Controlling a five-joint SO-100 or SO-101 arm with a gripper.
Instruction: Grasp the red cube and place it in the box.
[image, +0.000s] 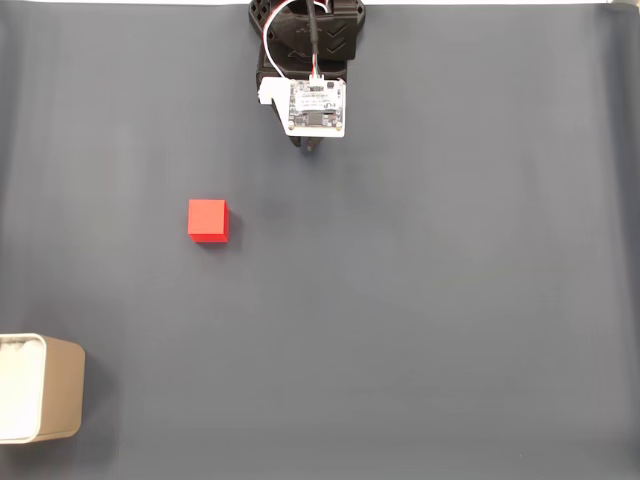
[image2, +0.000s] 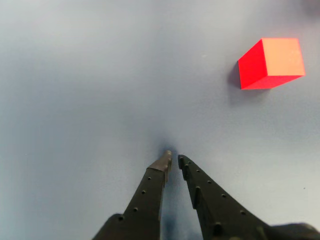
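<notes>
Now, in the fixed view the arm (image: 305, 60) sits at twelve o'clock on the grey mat (image: 420, 300), its gripper (image: 311, 148) pointing down the frame. The cube (image: 208, 220) lies on the mat toward eight o'clock from the gripper, well apart from it. The box (image: 60, 390) stands at the far eight o'clock corner, well apart from the cube. In the wrist view the fingers (image2: 150, 190) are nearly together, only a thin gap at the tips, holding nothing; the cube (image2: 271, 63) sits at two o'clock.
</notes>
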